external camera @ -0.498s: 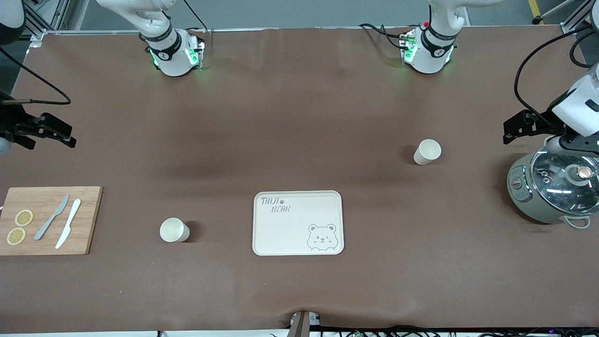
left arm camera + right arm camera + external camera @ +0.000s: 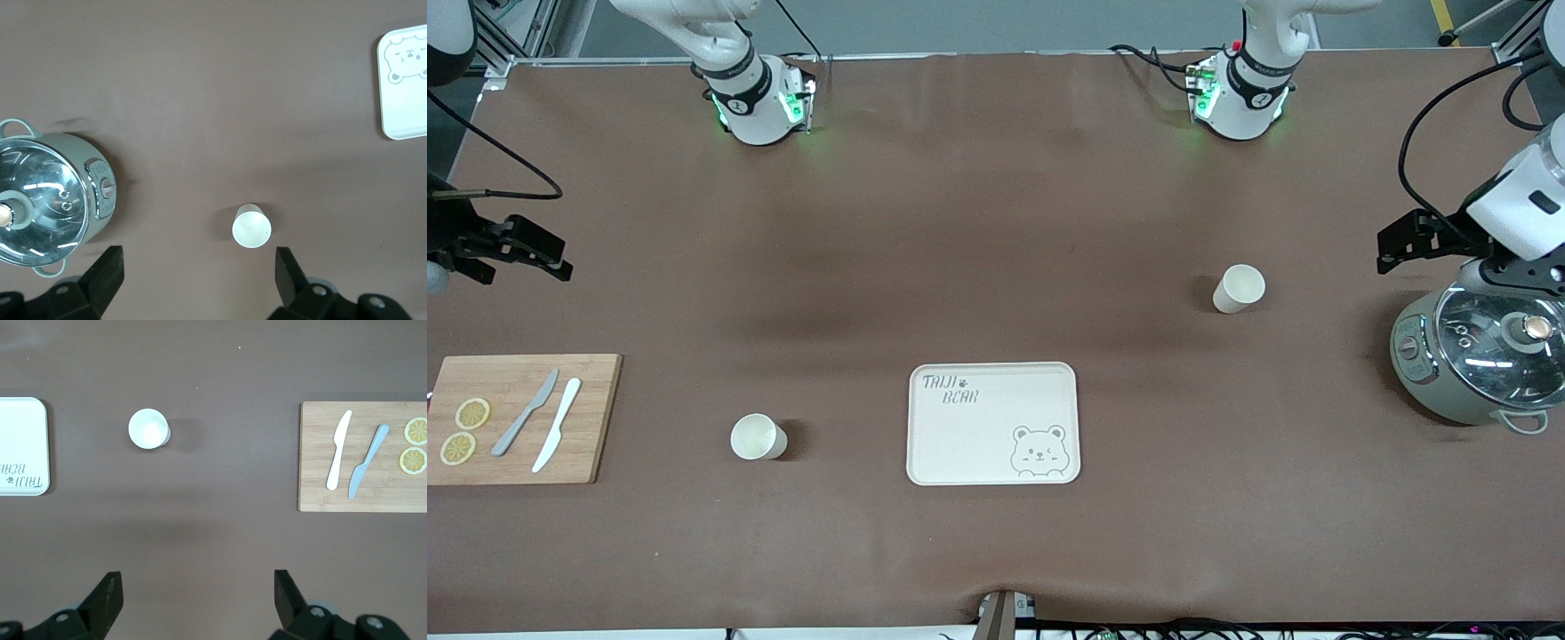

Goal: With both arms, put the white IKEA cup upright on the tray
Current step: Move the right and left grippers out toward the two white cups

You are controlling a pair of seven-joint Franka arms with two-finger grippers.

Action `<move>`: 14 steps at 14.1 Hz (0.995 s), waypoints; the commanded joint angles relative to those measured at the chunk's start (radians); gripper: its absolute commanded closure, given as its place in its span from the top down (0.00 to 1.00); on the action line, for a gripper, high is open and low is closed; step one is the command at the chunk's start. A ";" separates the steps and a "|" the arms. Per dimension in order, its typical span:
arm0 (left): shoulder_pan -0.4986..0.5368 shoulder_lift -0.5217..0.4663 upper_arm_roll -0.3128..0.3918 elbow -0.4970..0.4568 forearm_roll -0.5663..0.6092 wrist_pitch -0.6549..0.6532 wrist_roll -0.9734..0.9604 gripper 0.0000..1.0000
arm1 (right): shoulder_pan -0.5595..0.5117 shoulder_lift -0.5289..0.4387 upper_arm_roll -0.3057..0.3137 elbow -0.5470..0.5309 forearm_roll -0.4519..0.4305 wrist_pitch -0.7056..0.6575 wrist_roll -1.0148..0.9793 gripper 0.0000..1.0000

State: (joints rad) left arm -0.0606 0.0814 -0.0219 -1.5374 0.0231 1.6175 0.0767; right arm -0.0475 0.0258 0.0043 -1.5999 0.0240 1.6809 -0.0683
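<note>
Brown matte sheeting covers the whole table (image 2: pixel 996 267), slightly rumpled, with metal framing and grey floor showing at its edge by the arm bases. Two white cups stand upright on it, mouths up: one cup (image 2: pixel 1238 288) toward the left arm's end, farther from the front camera than the tray, and a second cup (image 2: pixel 758 437) toward the right arm's end, level with the tray and well apart from it. Neither touches the tray (image 2: pixel 993 424), a flat cream rectangle with rounded corners, grey lettering and one bear drawing, lying bare mid-table. At the right arm's end lies one wooden board (image 2: pixel 516 418) carrying two knives, one grey (image 2: pixel 525 412) and one white (image 2: pixel 557 436), and two lemon slices (image 2: pixel 464 430). At the left arm's end sits one rounded grey-green cooker (image 2: pixel 1476 364) with a glass lid. The left gripper (image 2: pixel 198 275) hangs over bare sheeting beside the cooker, jaws spread wide, empty; the right gripper (image 2: pixel 197 600) hangs over sheeting above the board's end, jaws likewise wide, holding nothing.
</note>
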 commanded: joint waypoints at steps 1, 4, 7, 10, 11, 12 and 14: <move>0.002 -0.020 -0.013 -0.102 0.015 0.033 0.003 1.00 | 0.009 0.026 -0.003 0.028 0.002 -0.004 -0.005 1.00; 0.004 -0.040 -0.016 -0.208 0.015 0.061 0.003 1.00 | 0.018 0.069 -0.001 0.035 0.020 0.035 0.013 1.00; 0.004 -0.096 -0.016 -0.381 0.015 0.187 0.005 1.00 | 0.035 0.146 -0.001 0.057 0.089 0.071 0.070 1.00; 0.005 -0.176 -0.018 -0.593 0.014 0.355 0.003 1.00 | 0.040 0.221 -0.003 0.060 0.139 0.164 0.082 1.00; 0.005 -0.192 -0.021 -0.639 0.014 0.393 0.003 1.00 | 0.047 0.249 -0.003 0.060 0.137 0.205 0.082 1.00; 0.007 -0.212 -0.021 -0.685 0.012 0.431 0.000 1.00 | 0.057 0.282 -0.003 0.063 0.134 0.238 0.082 1.00; 0.008 -0.223 -0.023 -0.733 0.012 0.469 0.000 1.00 | 0.070 0.365 -0.003 0.101 0.126 0.292 0.106 1.00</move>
State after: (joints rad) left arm -0.0604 -0.0814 -0.0339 -2.1893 0.0231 2.0376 0.0778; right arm 0.0059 0.3036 0.0053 -1.5728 0.1404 1.9518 0.0023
